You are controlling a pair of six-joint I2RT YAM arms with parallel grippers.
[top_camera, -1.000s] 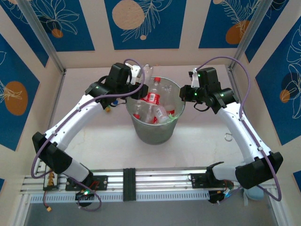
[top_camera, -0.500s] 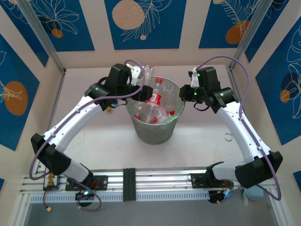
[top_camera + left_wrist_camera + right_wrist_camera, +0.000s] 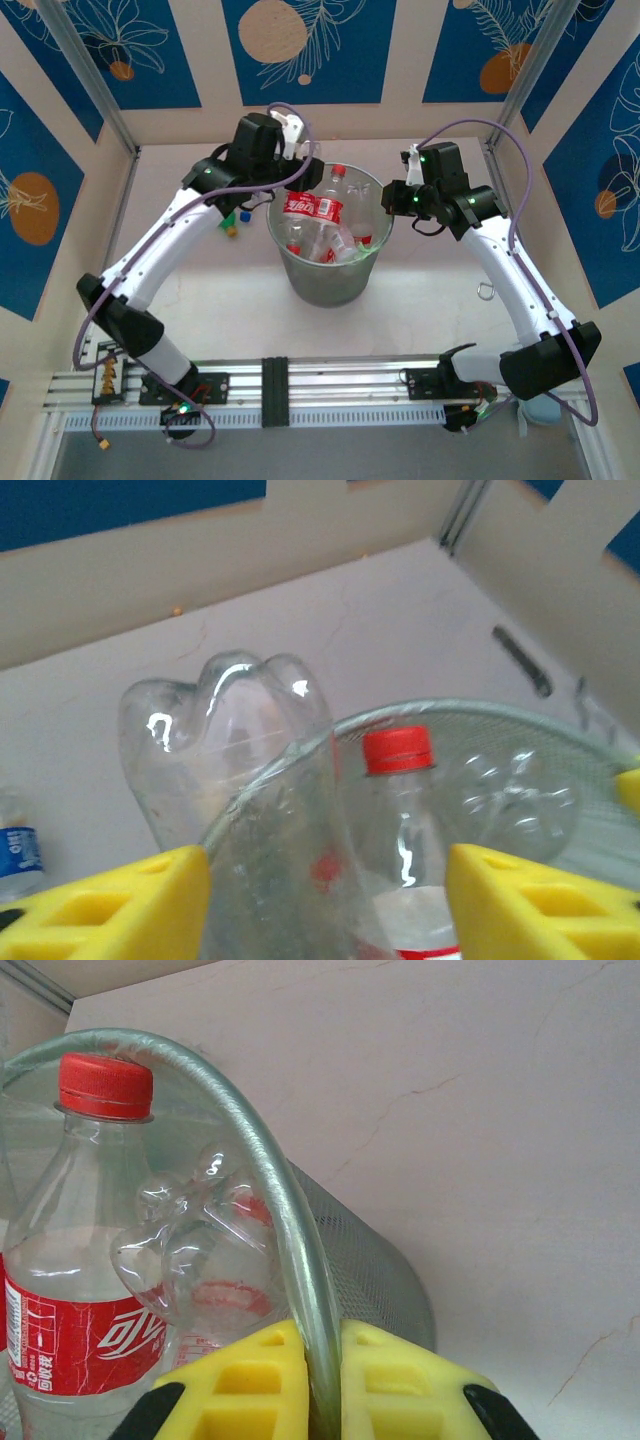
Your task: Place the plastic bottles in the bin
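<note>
Change from the earlier frames: the left gripper [image 3: 298, 148] has drawn back toward the far wall. A red-labelled clear plastic bottle [image 3: 312, 207] now is cap-down in the mouth of the round silver-grey wire-mesh bin [image 3: 325, 285], among other bottles. The right gripper [image 3: 320, 1338] stays clenched on the bin's rim. Left wrist view — jaws parted, released, a clear ridged-base bottle [image 3: 235, 730] between them; beyond, a blue-labelled bottle [image 3: 15, 845] on the pale table [image 3: 400, 630].

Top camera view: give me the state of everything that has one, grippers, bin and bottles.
Round silver wire-mesh bin: upright, heaped with bottles.
Left gripper: open, astride a clear plastic bottle.
Right gripper: shut on the bin's rim.
Clear plastic bottle: loose between the open jaws.
Red-capped clear bottle: capped, upright in the bin.
Blue-labelled bottle: on the table, outside the bin.
</note>
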